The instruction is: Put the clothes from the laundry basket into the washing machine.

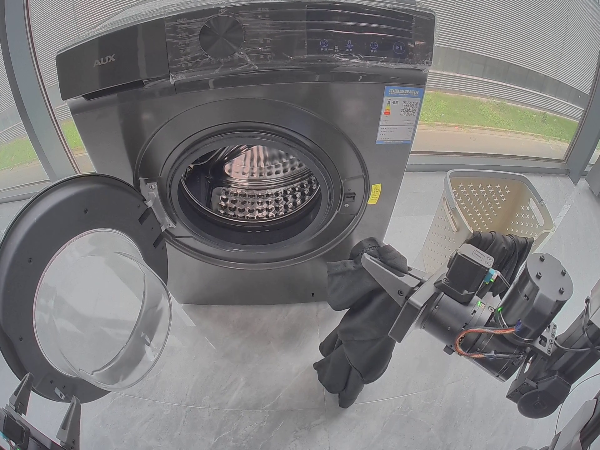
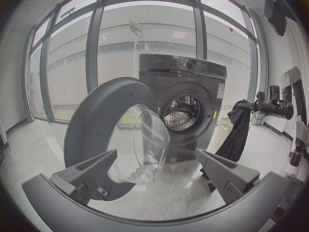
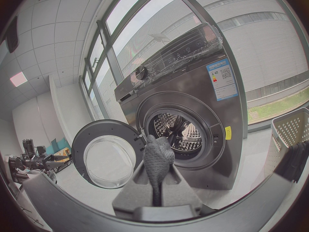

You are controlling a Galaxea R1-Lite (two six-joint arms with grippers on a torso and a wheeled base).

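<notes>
Black garment (image 1: 359,320) hangs from outstretched right tool (image 1: 373,264).

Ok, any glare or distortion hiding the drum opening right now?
Head view: even daylight, drum readable, wrap on the control panel glints. Left wrist view: fisheye bends the window frames, door glass reflects. Right wrist view: same bending, dark corners, garment overlaps the drum's rim.
</notes>
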